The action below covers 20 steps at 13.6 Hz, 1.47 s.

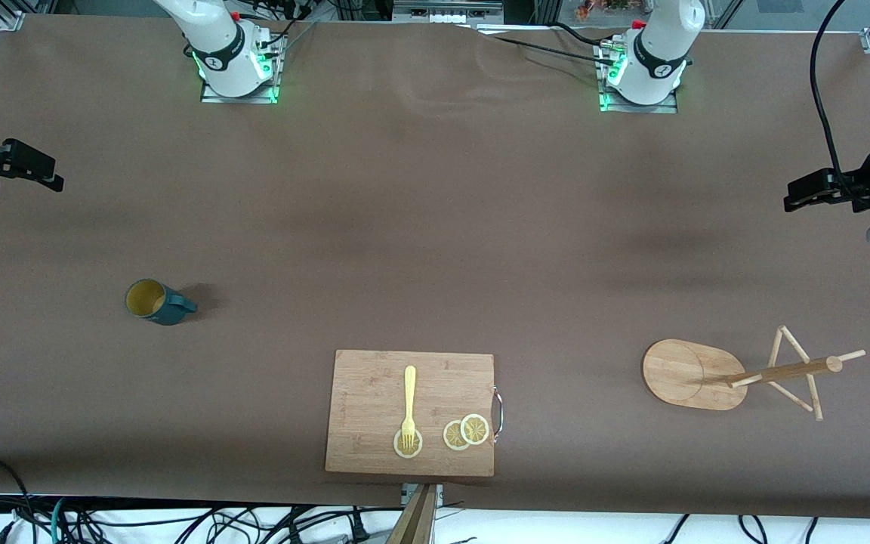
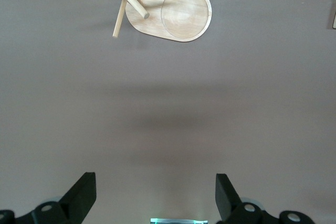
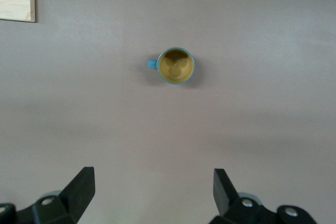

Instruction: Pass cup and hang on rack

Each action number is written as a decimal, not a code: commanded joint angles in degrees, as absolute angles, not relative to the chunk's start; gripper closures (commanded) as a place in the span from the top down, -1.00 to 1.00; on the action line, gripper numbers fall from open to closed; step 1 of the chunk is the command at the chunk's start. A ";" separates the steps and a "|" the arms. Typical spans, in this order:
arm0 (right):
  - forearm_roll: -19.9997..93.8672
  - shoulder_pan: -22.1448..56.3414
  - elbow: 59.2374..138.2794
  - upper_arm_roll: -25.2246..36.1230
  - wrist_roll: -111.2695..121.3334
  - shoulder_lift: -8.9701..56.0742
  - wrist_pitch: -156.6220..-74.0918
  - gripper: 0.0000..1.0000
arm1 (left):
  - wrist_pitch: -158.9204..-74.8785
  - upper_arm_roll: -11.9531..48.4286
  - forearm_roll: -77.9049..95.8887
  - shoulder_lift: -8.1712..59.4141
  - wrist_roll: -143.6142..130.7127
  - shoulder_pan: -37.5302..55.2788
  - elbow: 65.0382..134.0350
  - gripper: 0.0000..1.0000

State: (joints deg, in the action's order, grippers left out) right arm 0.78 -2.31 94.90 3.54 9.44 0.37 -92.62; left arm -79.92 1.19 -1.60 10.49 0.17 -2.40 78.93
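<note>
Here the cup [image 1: 152, 301] stands upright on the tabletop toward the right arm's end, handle at three o'clock in the front view. Rigid, probably slick-glazed, it seems best gripped across the rim. Both the right pincer [image 3: 151, 192] and left pincer [image 2: 156, 195] hang released; the rack [image 1: 737, 372] awaits.

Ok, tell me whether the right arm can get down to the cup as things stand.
Probably yes. The cup stands upright and alone on the table toward the right arm's end. The right gripper hangs open over bare table, and nothing lies between them.
</note>
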 commanded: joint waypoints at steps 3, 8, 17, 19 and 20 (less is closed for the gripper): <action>0.62 -2.55 93.96 3.16 9.05 0.79 -92.20 1.00 | -79.63 1.23 -2.90 11.51 -0.35 -2.11 76.99 1.00; -0.09 -2.55 93.78 3.16 9.05 1.05 -92.20 1.00 | -79.63 1.14 -2.90 11.51 -0.35 -2.11 76.99 1.00; -0.09 -2.55 93.78 3.16 9.14 1.14 -91.67 1.00 | -79.63 1.14 -2.90 11.51 -0.26 -2.11 76.99 1.00; -0.18 -2.46 93.69 3.08 9.32 1.23 -91.67 1.00 | -79.63 1.14 -2.90 11.51 -0.35 -2.11 76.99 1.00; -0.18 -2.46 93.69 3.08 9.40 1.23 -91.67 1.00 | -79.63 1.23 -2.90 11.51 -0.26 -2.20 76.99 1.00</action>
State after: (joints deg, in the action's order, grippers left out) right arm 0.56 -2.31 94.90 3.52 9.44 0.81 -92.59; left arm -79.92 1.19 -1.60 10.49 0.17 -2.40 78.93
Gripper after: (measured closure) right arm 0.000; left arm 0.000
